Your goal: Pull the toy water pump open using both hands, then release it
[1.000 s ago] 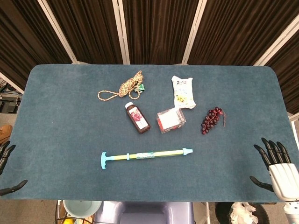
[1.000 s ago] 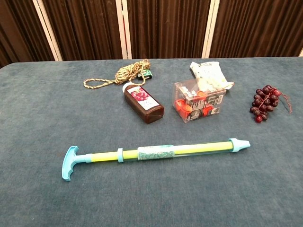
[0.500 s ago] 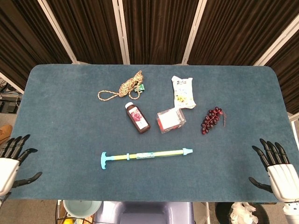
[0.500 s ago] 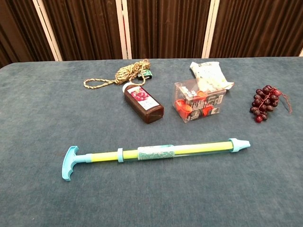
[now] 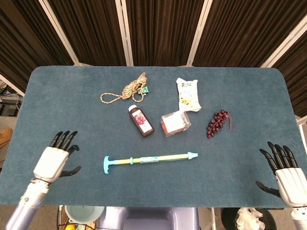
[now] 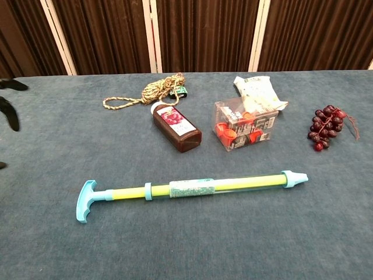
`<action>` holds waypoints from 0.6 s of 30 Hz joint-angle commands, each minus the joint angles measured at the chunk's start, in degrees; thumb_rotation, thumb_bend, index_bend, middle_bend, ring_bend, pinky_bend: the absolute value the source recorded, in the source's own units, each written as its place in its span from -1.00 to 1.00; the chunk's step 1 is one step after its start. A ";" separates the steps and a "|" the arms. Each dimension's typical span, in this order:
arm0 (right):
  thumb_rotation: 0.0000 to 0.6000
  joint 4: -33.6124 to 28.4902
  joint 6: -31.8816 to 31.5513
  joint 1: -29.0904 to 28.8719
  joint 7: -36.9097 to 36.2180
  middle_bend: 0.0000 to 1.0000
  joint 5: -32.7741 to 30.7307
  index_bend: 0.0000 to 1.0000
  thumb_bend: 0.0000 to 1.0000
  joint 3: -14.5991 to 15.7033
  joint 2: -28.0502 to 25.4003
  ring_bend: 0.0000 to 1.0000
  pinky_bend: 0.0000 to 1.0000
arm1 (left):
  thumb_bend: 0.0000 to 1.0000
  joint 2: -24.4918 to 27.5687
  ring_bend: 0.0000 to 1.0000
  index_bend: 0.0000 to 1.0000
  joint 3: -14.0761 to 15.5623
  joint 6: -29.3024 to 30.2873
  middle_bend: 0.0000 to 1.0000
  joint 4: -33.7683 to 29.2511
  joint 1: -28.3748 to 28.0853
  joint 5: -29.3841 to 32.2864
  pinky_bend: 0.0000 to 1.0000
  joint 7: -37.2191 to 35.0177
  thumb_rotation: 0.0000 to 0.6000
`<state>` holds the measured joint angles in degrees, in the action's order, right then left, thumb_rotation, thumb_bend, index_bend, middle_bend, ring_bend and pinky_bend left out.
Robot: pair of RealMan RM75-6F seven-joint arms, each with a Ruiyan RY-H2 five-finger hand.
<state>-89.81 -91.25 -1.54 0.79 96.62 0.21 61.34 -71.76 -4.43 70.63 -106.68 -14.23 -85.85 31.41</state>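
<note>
The toy water pump [image 5: 149, 159] [image 6: 192, 188] lies flat near the table's front edge, its teal T-handle [image 5: 106, 164] [image 6: 85, 200] to the left and its teal nozzle [image 5: 192, 155] [image 6: 295, 178] to the right. The yellow-green rod sits pushed into the clear barrel. My left hand [image 5: 56, 160] hovers open left of the handle, fingers spread, holding nothing; only its dark fingertips [image 6: 8, 111] show at the chest view's left edge. My right hand [image 5: 284, 174] is open at the table's front right corner, far from the nozzle.
Behind the pump lie a coiled rope [image 5: 129, 89], a dark juice bottle [image 5: 141, 121], a clear box of red items [image 5: 175, 122], a white snack bag [image 5: 188, 94] and a bunch of dark red grapes [image 5: 217, 122]. The table [image 5: 62, 100] is covered in blue cloth.
My left hand has moved in from the table's front left corner toward the pump's handle. The right hand has barely shifted. The pump has not moved.
</note>
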 commanded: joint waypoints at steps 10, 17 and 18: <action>1.00 -0.08 0.48 -0.21 -0.39 -1.00 -0.56 -0.71 -0.77 -0.19 -0.02 -1.00 -1.00 | -0.56 -13.50 -1.00 -0.12 -2.15 -4.30 -0.92 4.00 -5.56 9.45 -0.86 13.31 1.00; 1.00 -0.07 0.96 -0.38 -0.59 -1.00 -0.94 -0.71 -0.77 -0.24 0.05 -1.00 -1.00 | -0.51 -19.74 -1.00 -0.10 -3.00 -4.78 -0.92 7.75 -8.16 14.17 -0.86 17.03 1.00; 1.00 -0.06 1.13 -0.43 -0.66 -1.00 -1.13 -0.71 -0.76 -0.28 0.07 -1.00 -1.00 | -0.51 -20.70 -1.00 -0.10 -3.01 -5.13 -0.92 8.46 -8.70 14.77 -0.86 17.59 1.00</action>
<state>-89.88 -90.20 -1.94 0.17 95.57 -0.04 61.39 -91.25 -7.28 65.92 -99.27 -22.06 -72.11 48.08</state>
